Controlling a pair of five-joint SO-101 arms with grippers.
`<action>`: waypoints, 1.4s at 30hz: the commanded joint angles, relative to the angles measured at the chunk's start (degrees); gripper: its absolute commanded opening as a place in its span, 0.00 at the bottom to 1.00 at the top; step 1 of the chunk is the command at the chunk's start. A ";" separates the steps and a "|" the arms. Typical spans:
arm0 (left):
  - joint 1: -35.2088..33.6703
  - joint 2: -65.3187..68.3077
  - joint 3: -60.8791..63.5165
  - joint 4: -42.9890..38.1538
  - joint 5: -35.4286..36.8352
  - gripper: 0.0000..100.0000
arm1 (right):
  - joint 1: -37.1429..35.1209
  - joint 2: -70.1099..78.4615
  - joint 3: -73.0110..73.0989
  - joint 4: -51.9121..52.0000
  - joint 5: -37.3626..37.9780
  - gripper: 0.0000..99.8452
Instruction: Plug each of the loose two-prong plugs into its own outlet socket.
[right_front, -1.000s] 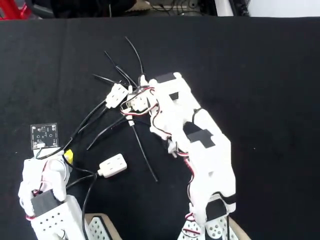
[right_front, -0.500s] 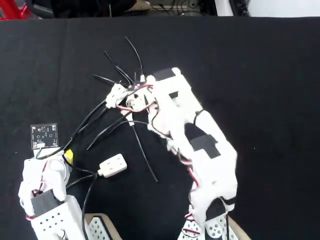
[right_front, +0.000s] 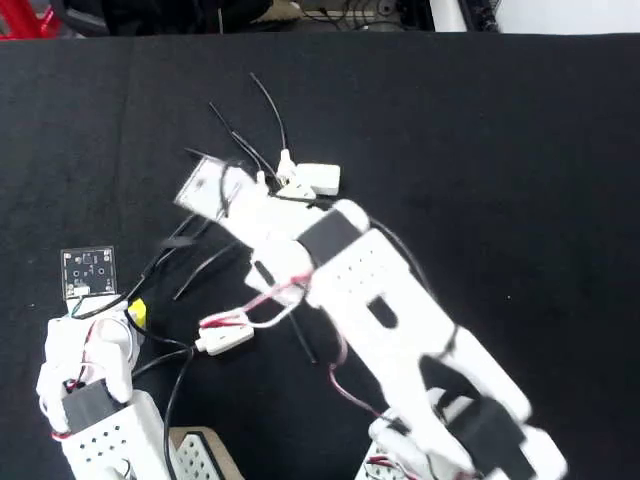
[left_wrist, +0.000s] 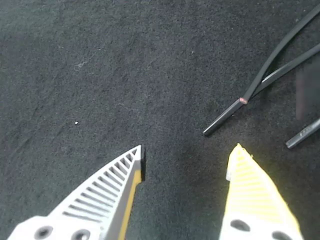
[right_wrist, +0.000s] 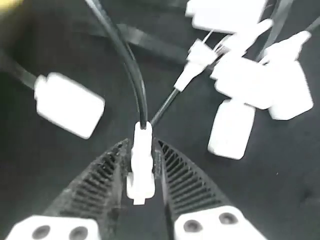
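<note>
Close up, right gripper (right_wrist: 142, 145) pinches 1 plug (right_wrist: 141, 172) (left gripper (left_wrist: 190, 148) gapes).

The high view looks down over the black table (right_front: 520, 150); both wrist views sit close above it (sharing its cables (left_wrist: 225, 116)).
</note>
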 joint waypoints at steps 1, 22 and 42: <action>0.66 -0.35 1.01 -0.53 -0.35 0.27 | 0.00 -7.25 2.68 -7.47 -5.36 0.01; 41.10 -0.35 -17.10 -1.85 19.69 0.27 | 6.77 -57.19 39.34 -31.91 -11.08 0.01; 47.25 -0.44 -25.54 3.34 24.35 0.28 | -4.48 -58.59 55.16 -53.27 -35.78 0.01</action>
